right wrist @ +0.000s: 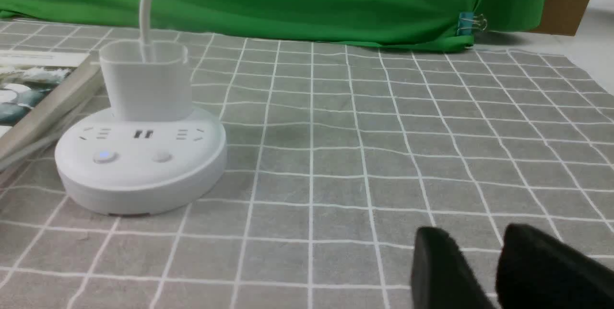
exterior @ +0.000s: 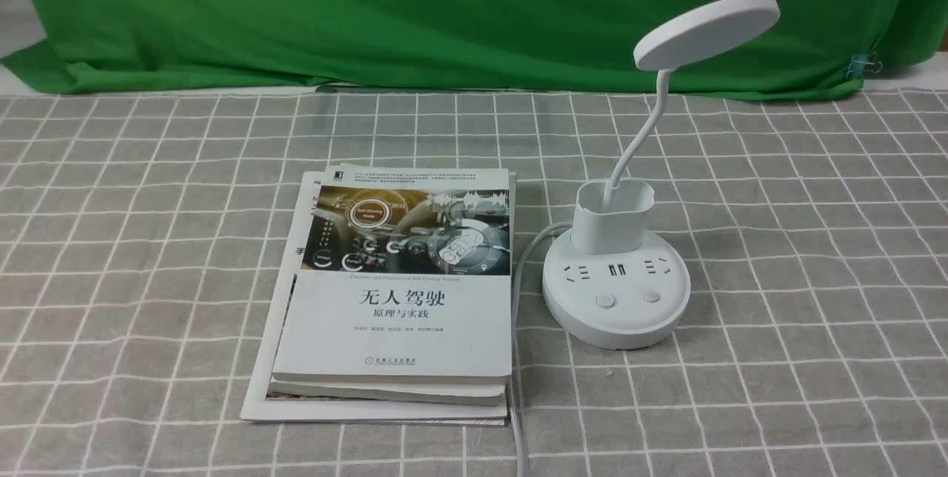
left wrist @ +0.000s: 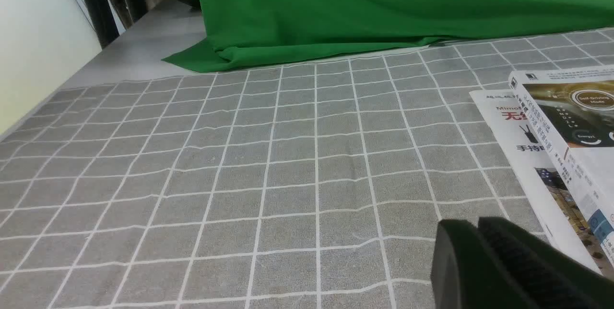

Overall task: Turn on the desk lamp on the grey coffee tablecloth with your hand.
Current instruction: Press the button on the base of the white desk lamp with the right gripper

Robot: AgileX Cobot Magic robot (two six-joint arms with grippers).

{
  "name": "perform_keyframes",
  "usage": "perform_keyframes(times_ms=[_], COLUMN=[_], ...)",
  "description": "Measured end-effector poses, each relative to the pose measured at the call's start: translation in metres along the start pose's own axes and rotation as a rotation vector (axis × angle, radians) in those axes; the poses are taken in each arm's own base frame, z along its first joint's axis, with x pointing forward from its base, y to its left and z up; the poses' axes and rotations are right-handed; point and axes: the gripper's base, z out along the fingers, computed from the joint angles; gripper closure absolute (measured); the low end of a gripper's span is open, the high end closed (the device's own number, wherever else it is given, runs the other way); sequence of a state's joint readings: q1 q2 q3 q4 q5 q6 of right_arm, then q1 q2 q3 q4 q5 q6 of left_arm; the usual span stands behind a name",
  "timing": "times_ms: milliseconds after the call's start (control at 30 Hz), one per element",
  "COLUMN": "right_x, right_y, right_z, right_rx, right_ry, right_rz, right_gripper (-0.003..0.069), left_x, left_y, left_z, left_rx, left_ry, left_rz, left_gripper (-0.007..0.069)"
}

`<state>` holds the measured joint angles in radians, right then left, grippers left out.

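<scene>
The front camera looks down toward 12 o'clock over the grey coffee tablecloth [exterior: 148, 277]. Both wrist cameras sit low, facing likewise: left at 8 o'clock from the books [exterior: 400, 292], right close at 4 o'clock from the desk lamp [exterior: 616, 292].

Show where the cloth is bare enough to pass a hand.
Free: the cloth right of the lamp, the stretch left of the books, the strip before the backdrop. Crowded: the gap between books and lamp, where the cord runs.
</scene>
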<state>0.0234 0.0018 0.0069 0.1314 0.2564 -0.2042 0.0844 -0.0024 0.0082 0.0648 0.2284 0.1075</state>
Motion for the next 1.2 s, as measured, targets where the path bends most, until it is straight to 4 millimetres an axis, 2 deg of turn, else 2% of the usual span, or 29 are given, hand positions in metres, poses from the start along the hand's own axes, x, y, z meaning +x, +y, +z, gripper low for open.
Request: perform_keyframes(times_ms=[1033, 1100, 1200], right_x=[-0.0012, -0.0033, -0.0093], right_y=[-0.0003, -0.0004, -0.0006], right_z=[0.0, -0.0001, -0.0005], right_rx=[0.003, 0.004, -0.008], right_ry=[-0.013, -0.036, -0.102], right_rz=[0.0, 0.049, 0.293], right_gripper=[0.0414, 0.0414, 0.0414], left_x=[0.0, 0.0, 0.0], left_y=[0.0, 0.0, 0.0], left_z=[0.0, 0.0, 0.0], left_rx=[0.0, 0.0, 0.0], left_ry=[0.0, 0.0, 0.0], left_rz=[0.0, 0.0, 0.0], left_gripper=[0.0606, 0.0606, 0.0606])
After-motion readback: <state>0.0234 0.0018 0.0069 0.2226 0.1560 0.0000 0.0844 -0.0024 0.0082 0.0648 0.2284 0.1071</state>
